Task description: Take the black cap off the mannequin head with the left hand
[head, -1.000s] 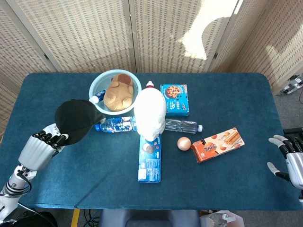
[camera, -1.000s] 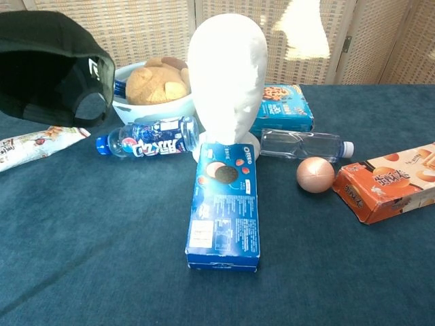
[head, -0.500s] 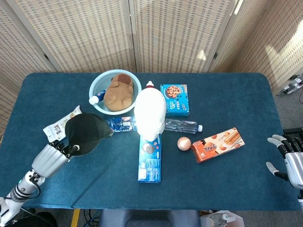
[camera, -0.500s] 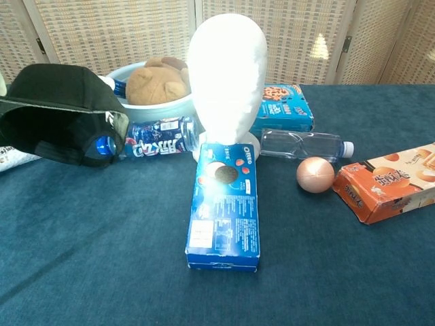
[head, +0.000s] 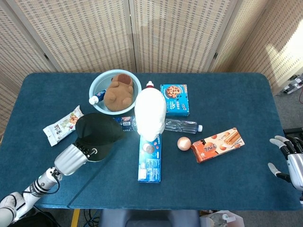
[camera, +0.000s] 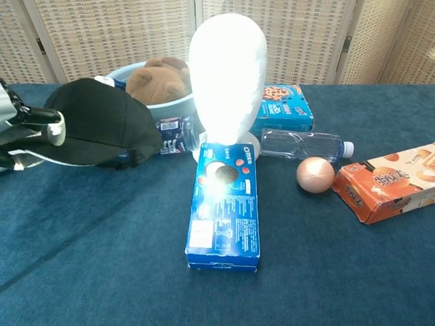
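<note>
The black cap (head: 98, 134) (camera: 102, 122) is off the white mannequin head (head: 150, 115) (camera: 227, 75), which stands bare at the table's middle. The cap sits low at the table to the head's left, crown up, covering part of a blue-labelled bottle (camera: 176, 132). My left hand (head: 72, 158) (camera: 27, 136) grips the cap's near left edge. My right hand (head: 289, 159) hangs beyond the table's right edge, fingers spread and empty; the chest view does not show it.
A light blue bowl (head: 97, 86) holds a brown plush bear (head: 118, 91). A snack packet (head: 62, 125) lies left of the cap. An Oreo box (head: 150, 158), clear bottle (head: 181, 126), pink ball (head: 183, 143), orange biscuit box (head: 218, 144) and blue cookie box (head: 174, 99) surround the head.
My left hand has carried the cap rightward and down, from raised at the far left to low beside the mannequin head, turning it crown up. The right hand has stayed put.
</note>
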`<state>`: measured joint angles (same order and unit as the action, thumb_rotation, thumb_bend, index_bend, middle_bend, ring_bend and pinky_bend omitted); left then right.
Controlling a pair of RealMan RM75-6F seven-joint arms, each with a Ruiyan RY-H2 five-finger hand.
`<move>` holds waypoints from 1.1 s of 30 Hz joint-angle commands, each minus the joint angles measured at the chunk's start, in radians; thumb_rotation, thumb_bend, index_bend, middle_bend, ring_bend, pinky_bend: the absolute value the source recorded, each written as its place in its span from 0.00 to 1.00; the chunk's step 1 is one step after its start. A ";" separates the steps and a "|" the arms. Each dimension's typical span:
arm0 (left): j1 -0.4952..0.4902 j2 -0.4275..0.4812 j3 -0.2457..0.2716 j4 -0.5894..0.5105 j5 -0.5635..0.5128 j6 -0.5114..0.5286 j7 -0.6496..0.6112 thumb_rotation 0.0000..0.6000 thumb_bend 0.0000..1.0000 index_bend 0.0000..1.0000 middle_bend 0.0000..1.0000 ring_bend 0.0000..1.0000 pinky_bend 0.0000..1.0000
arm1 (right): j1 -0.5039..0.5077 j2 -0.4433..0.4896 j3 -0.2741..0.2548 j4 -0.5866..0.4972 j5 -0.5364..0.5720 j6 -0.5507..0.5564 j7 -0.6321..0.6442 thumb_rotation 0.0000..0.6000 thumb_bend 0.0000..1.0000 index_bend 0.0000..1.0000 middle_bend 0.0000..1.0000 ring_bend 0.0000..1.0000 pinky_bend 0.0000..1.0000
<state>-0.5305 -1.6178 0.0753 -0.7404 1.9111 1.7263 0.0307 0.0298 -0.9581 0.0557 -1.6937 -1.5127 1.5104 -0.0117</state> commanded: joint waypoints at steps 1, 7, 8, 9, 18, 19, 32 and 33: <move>-0.008 -0.010 0.010 -0.016 -0.015 -0.057 -0.002 1.00 0.37 0.59 1.00 1.00 1.00 | -0.001 -0.001 -0.001 0.001 0.000 0.000 0.002 1.00 0.25 0.26 0.22 0.14 0.18; -0.019 0.014 0.014 -0.116 -0.064 -0.196 0.037 1.00 0.35 0.44 1.00 1.00 1.00 | -0.006 -0.002 -0.003 0.007 0.001 0.004 0.008 1.00 0.25 0.26 0.22 0.14 0.18; -0.019 0.021 0.013 -0.139 -0.074 -0.217 0.048 1.00 0.34 0.41 1.00 1.00 1.00 | -0.006 -0.002 -0.003 0.008 0.001 0.005 0.009 1.00 0.25 0.26 0.22 0.14 0.18; -0.019 0.029 0.013 -0.164 -0.085 -0.239 0.059 1.00 0.32 0.39 1.00 1.00 1.00 | -0.007 -0.002 -0.004 0.009 0.001 0.006 0.010 1.00 0.25 0.26 0.22 0.14 0.18; -0.010 0.200 0.003 -0.567 -0.276 -0.527 0.287 1.00 0.18 0.04 0.94 1.00 1.00 | -0.009 -0.007 -0.006 0.022 0.004 0.003 0.024 1.00 0.25 0.26 0.22 0.14 0.18; -0.009 0.215 0.000 -0.600 -0.296 -0.546 0.317 1.00 0.17 0.01 0.93 0.99 1.00 | -0.008 -0.007 -0.006 0.023 0.003 0.001 0.025 1.00 0.25 0.26 0.22 0.14 0.18; 0.030 0.320 -0.026 -0.794 -0.417 -0.584 0.524 1.00 0.14 0.00 0.63 0.67 1.00 | -0.008 -0.009 -0.005 0.033 0.000 0.004 0.036 1.00 0.25 0.26 0.22 0.14 0.18; 0.034 0.326 -0.029 -0.804 -0.419 -0.576 0.528 1.00 0.14 0.00 0.62 0.66 1.00 | -0.009 -0.010 -0.005 0.033 -0.001 0.005 0.037 1.00 0.25 0.26 0.22 0.14 0.18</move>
<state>-0.5048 -1.3054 0.0521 -1.5266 1.5036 1.1448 0.5458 0.0214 -0.9676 0.0506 -1.6602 -1.5135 1.5151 0.0255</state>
